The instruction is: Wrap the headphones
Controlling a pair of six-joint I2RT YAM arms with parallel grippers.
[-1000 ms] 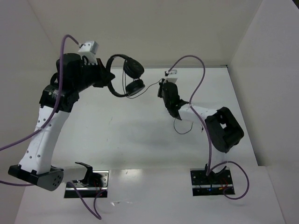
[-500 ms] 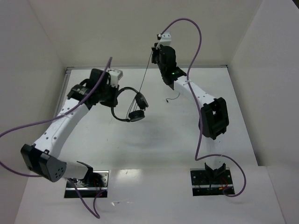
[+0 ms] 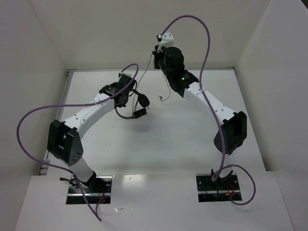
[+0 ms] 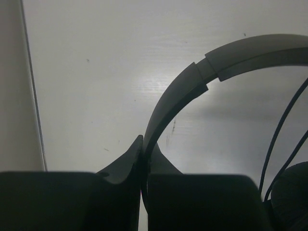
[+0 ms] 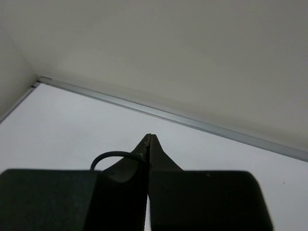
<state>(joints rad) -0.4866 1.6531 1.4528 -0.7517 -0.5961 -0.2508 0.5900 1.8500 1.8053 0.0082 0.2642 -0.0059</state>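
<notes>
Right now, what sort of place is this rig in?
Probably a lab robot test booth: white table boxed in by plain white walls, left arm and right arm bolted at its near edge, headphones as the prop.

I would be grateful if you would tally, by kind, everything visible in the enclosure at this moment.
headphones: 1
robot arms: 2, the left arm and the right arm
purple cables: 2, the left cable and the right cable
base plates: 2, the left plate and the right plate
Total: 7
</notes>
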